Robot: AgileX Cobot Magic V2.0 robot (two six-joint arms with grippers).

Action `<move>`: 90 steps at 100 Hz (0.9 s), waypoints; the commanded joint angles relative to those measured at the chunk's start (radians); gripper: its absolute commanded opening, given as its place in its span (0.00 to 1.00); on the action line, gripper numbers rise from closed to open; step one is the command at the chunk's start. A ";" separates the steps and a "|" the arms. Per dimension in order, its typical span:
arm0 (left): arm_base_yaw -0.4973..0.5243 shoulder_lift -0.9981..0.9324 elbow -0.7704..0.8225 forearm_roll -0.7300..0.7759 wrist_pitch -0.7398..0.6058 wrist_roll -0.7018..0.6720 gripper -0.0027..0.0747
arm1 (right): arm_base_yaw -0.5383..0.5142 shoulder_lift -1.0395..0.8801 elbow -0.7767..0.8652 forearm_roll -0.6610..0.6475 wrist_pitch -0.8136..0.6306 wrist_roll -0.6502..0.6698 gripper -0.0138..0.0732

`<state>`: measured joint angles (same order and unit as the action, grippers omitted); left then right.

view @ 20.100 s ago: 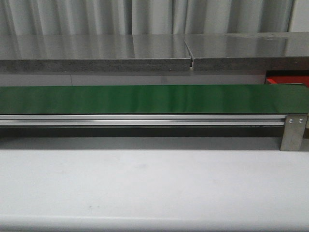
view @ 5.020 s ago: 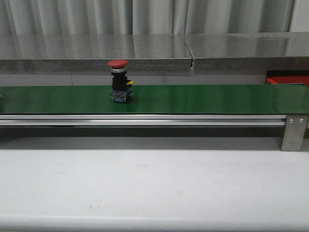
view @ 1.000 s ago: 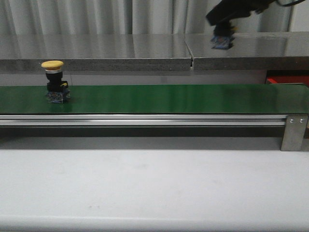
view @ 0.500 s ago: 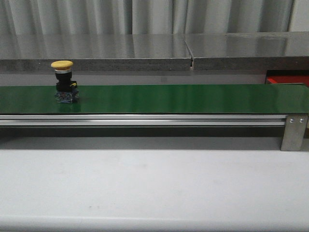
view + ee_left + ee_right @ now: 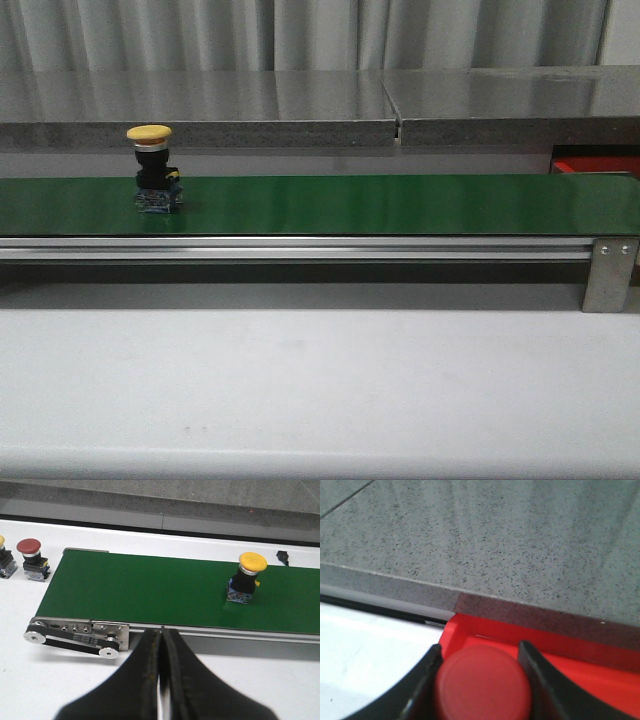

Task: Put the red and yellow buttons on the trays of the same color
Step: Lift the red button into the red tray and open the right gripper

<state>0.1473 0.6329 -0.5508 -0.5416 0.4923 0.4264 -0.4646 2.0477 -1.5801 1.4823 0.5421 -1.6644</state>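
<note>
Here, right gripper [image 5: 480, 680] clasping red button [image 5: 482, 685] (above red tray [image 5: 580, 665])

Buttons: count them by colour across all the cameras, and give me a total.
Red: 2. One red button stands off the belt's end; another red button is in the right gripper.
Yellow: 2. One yellow button stands on the belt; a second, cut off by the left wrist view's edge, stands beside the loose red one.
Total: 4.

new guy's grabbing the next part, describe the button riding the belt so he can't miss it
Find the long green belt. One button stands upright on it, left of the middle in the front view. Its yellow cap distinguishes it from the red button on the white table off the belt's end.
</note>
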 commanded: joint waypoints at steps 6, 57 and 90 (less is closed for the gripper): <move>-0.006 -0.002 -0.027 -0.028 -0.060 0.001 0.01 | 0.009 -0.004 -0.098 0.078 0.014 -0.015 0.42; -0.006 -0.002 -0.027 -0.028 -0.060 0.001 0.01 | 0.085 0.158 -0.217 0.075 -0.050 -0.015 0.42; -0.006 -0.002 -0.027 -0.028 -0.060 0.001 0.01 | 0.085 0.196 -0.217 0.071 -0.065 -0.015 0.42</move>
<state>0.1473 0.6329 -0.5508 -0.5416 0.4923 0.4264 -0.3753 2.3096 -1.7599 1.5107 0.4545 -1.6683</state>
